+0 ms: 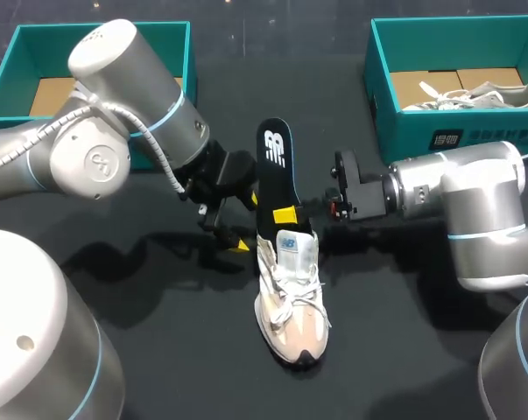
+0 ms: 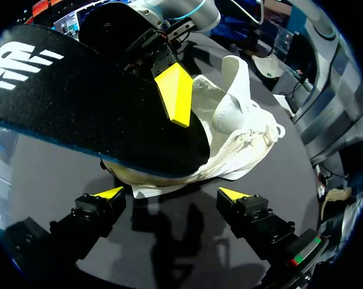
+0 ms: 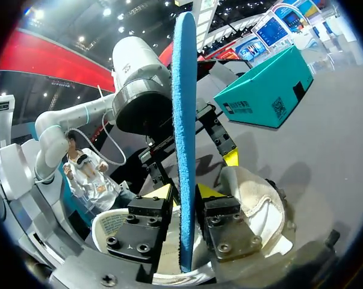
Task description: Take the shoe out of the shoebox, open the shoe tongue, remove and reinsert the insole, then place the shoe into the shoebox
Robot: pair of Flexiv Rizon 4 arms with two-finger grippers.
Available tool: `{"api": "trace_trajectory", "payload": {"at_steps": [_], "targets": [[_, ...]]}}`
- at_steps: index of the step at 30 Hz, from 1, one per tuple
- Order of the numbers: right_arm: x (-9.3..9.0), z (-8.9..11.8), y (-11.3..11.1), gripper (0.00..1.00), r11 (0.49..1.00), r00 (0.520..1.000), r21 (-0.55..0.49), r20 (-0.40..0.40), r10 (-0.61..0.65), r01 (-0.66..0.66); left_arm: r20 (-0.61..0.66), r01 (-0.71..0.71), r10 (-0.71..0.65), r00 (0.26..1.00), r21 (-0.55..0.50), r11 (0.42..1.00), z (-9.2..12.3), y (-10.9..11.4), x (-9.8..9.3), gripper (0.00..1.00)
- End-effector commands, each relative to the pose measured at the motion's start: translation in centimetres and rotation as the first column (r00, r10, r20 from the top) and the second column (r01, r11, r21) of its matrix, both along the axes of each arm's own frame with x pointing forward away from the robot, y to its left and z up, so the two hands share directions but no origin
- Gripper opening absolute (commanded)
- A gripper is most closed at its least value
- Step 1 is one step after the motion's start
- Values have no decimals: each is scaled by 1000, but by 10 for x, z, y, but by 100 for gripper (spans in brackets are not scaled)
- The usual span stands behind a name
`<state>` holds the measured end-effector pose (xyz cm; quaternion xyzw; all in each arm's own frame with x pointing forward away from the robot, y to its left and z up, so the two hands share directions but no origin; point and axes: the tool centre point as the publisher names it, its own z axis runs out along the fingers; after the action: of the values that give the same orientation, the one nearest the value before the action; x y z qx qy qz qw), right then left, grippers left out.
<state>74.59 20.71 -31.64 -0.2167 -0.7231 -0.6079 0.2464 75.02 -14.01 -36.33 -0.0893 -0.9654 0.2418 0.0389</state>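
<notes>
Centrally on the dark surface [image 1: 176, 350] stands the shoe [image 1: 290, 306], a pale laced sneaker resting on its sole with the toe pointing near and the heel far. The black insole [image 1: 275, 175], marked with a white logo, rises out of the shoe's opening and slants away toward the far side, its lower end down at the heel collar. The right arm [image 1: 474, 201] comes in from the right, and its end effector [image 1: 286, 215] is clamped on the insole just above the shoe, one yellow tip pressed flat on the logo face. In the right wrist view the insole [image 3: 184, 120] shows edge-on with a blue rim, pinched from both sides by that end effector [image 3: 185, 194], with the shoe [image 3: 256, 205] just beneath and beside it. The left arm [image 1: 115, 105] reaches in from the left; its end effector [image 1: 228, 234] sits just left of the shoe's heel with its fingers spread and nothing between them. In the left wrist view that end effector [image 2: 171, 194] hangs over bare surface, and ahead of it lie the insole [image 2: 79, 108] and the shoe [image 2: 235, 126], its white tongue standing up. A teal shoebox [image 1: 106, 26] sits at the far left, and a second teal box [image 1: 456, 131] at the far right holds another pale sneaker [image 1: 482, 94].
</notes>
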Motion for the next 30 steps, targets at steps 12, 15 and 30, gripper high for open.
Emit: {"api": "trace_trajectory", "payload": {"at_steps": [12,15,30], "targets": [[23,5,2,0,999,999,17,-12,32,-32,1,1,-1,1000,1,1000,-1,-1,0,100],[18,-2,1,0,999,999,27,-38,22,-21,1,1,-1,1000,1,1000,-1,-1,0,100],[-20,-28,1,0,998,990,50,-138,-34,42,1,1,-1,1000,1,1000,-1,-1,0,100]]}}
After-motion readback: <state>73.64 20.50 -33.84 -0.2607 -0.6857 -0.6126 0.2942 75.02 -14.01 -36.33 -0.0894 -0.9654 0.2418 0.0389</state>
